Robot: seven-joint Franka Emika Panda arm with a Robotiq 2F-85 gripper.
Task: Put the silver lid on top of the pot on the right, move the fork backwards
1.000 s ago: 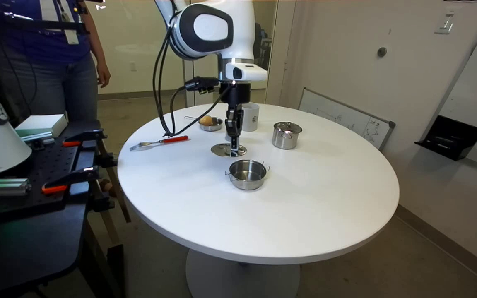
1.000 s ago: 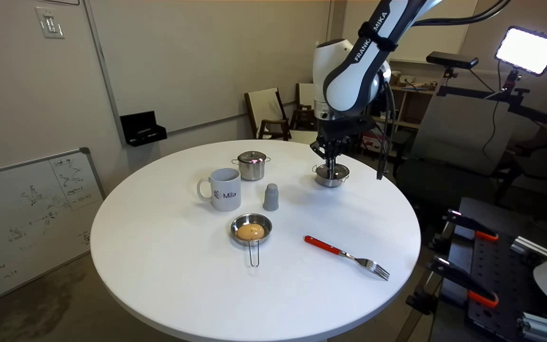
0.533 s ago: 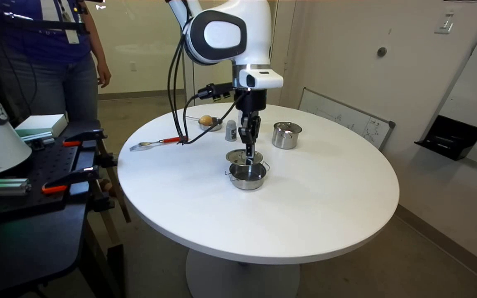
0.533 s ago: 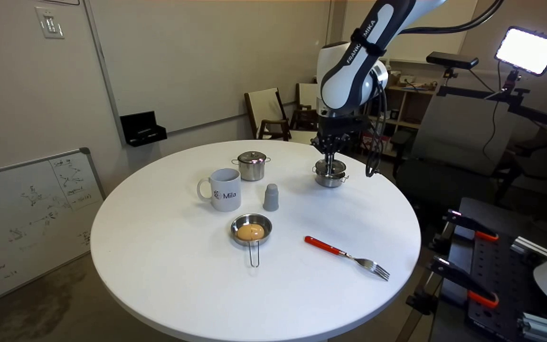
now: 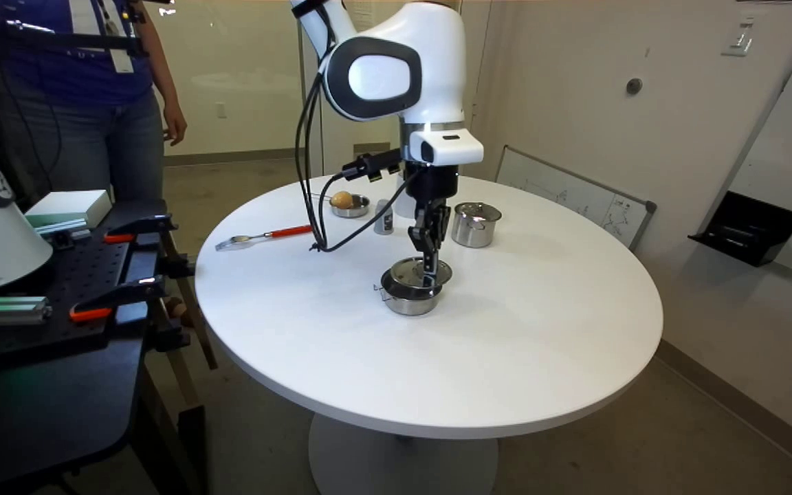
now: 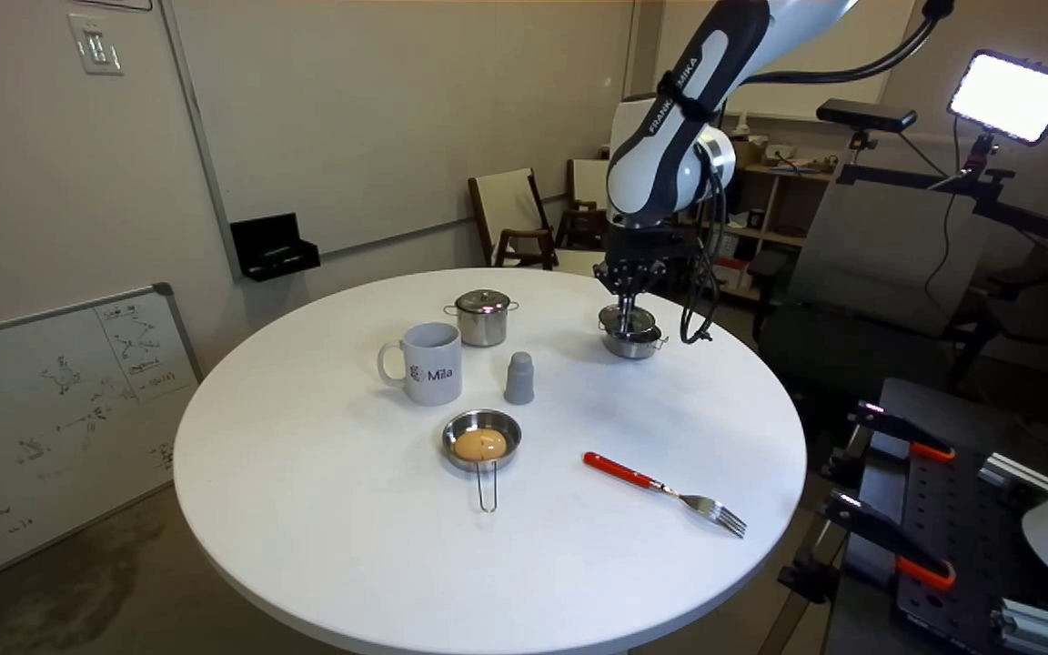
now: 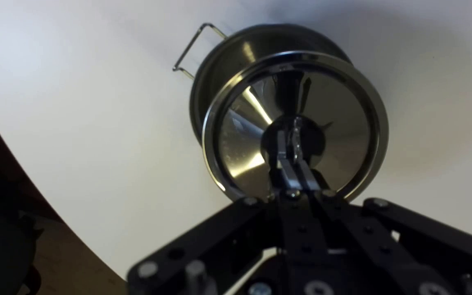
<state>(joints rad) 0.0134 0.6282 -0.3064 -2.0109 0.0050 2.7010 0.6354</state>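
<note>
The gripper (image 7: pixel 289 142) has its two fingers (image 7: pixel 281 143) squeezed close, pinching the silver lid (image 7: pixel 326 114) by its middle. The lid is held over the low pot (image 5: pixel 412 304), a bit off to one side: in the wrist view some of the pot's dark inside peeks out past it at the far left. I cannot tell if the lid touches the rim.

The fork (image 6: pixel 649 482) lies on the round white table (image 6: pixel 333 528), well apart from the low pot. In an exterior view it is at the near right, with its red handle pointing left and its silver head close to the table's edge.

There, a small pan (image 6: pixel 483 419) sits to the left of the fork, with a round tan thing (image 6: pixel 480 445) in it. A grey shaker (image 6: pixel 519 380) stands just past the pan, and a mug (image 6: pixel 436 375) that says "Mila" stands to the left of the shaker. Farther off, past the mug, a tall pot (image 6: pixel 483 329) stands with its own lid (image 6: pixel 497 303) on, to the left of the low pot
</note>
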